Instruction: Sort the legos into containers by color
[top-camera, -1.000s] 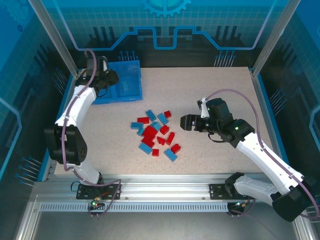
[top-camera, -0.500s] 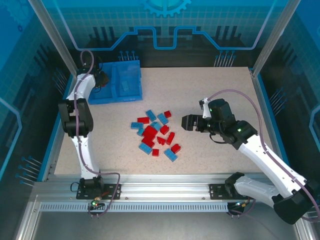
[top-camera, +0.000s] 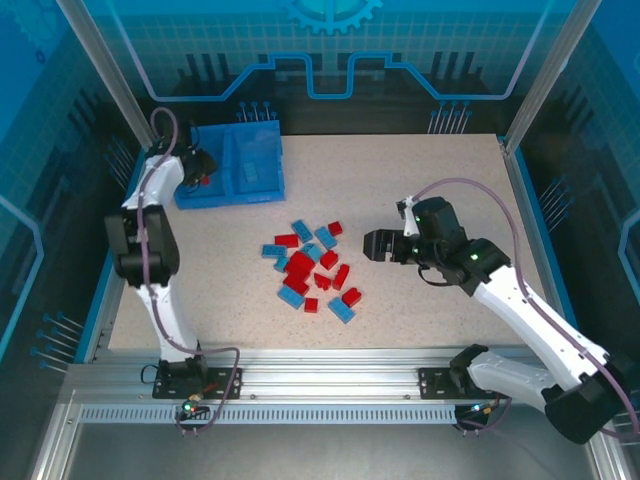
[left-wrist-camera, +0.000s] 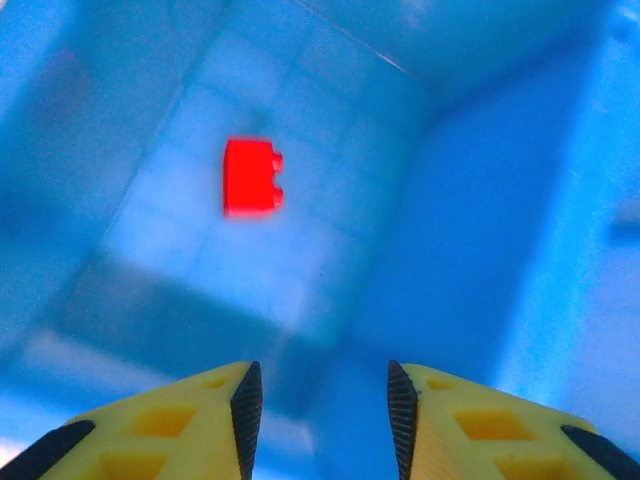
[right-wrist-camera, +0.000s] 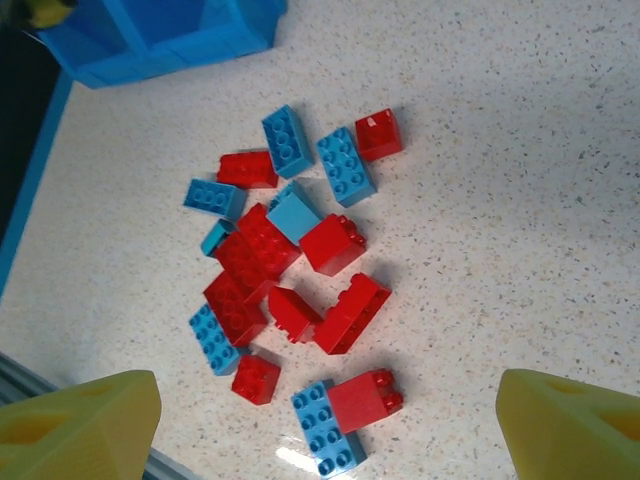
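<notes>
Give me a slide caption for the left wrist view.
Open left gripper hovers over a red lego inside a blue bin compartment.

The left pincer (left-wrist-camera: 318, 388) points down, jaws slightly parted; the right pincer (top-camera: 372, 245) hangs, jaws spread wide.

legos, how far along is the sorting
Barely started. One red brick is in the left compartment of the bin, under the open, empty left tool. Nothing is in hand; the right tool hangs open beside the pile, which is left to sort.

Bin (top-camera: 265, 145) far L; lego pile (top-camera: 312, 265) ctr; 1 lego (left-wrist-camera: 251, 177) in L compartment.
</notes>
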